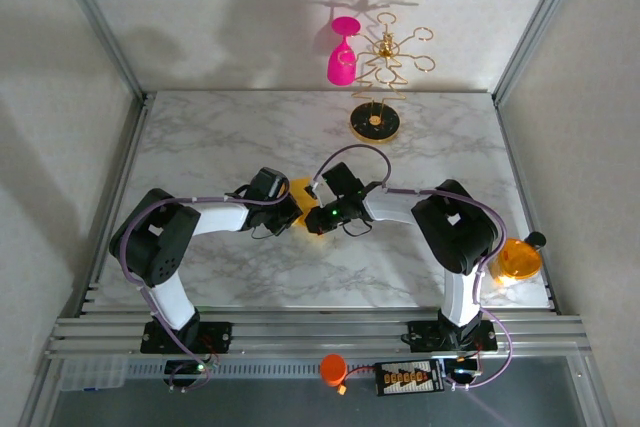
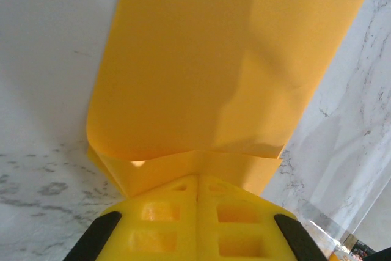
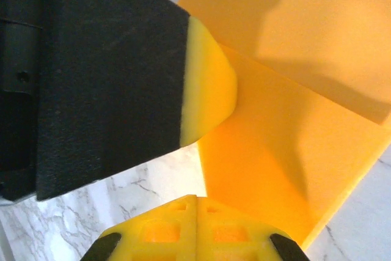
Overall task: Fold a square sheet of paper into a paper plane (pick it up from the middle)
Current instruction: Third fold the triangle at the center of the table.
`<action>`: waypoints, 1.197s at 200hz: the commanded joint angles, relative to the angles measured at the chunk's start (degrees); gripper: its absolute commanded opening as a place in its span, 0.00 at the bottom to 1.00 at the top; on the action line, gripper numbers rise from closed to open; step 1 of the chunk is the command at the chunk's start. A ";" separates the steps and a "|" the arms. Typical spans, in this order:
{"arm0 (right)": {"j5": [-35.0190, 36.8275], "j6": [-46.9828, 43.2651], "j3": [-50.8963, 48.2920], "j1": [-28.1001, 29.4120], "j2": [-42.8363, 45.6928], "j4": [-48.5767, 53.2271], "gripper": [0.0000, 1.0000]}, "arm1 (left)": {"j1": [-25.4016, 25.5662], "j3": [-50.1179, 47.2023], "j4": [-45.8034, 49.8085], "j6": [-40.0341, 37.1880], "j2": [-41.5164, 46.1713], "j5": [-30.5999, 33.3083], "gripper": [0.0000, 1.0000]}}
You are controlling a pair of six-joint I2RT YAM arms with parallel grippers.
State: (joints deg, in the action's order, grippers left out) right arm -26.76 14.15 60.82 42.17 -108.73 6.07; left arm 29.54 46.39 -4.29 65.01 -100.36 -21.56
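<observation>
My left claw (image 2: 197, 181) pinches the bent square sheet of paper (image 2: 214, 59) at the middle of the desk (image 1: 250, 127), my right claw (image 3: 195, 203) is shut on it too, so pulling apart could rip it.

Dim top view, bright wrist close-ups.
Up top, the pink glass (image 1: 342, 52) and gold stand (image 1: 386, 65) throw soft shadows higher on the wall. Both wrist views show the paper (image 2: 226, 59) saturated, crossed by soft-edged shadows; the left pincer (image 2: 197, 181) is blurred at bottom centre.
</observation>
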 commanded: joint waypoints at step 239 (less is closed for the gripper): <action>6.24 -1.00 -1.35 1.07 2.47 6.37 0.02 | -0.32 0.55 7.11 -1.29 -3.71 3.99 0.04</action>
State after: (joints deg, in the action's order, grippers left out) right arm -23.97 12.88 60.10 42.74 -106.69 10.33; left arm 29.54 47.57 -3.81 64.69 -101.25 -21.32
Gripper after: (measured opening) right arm 0.059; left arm 0.052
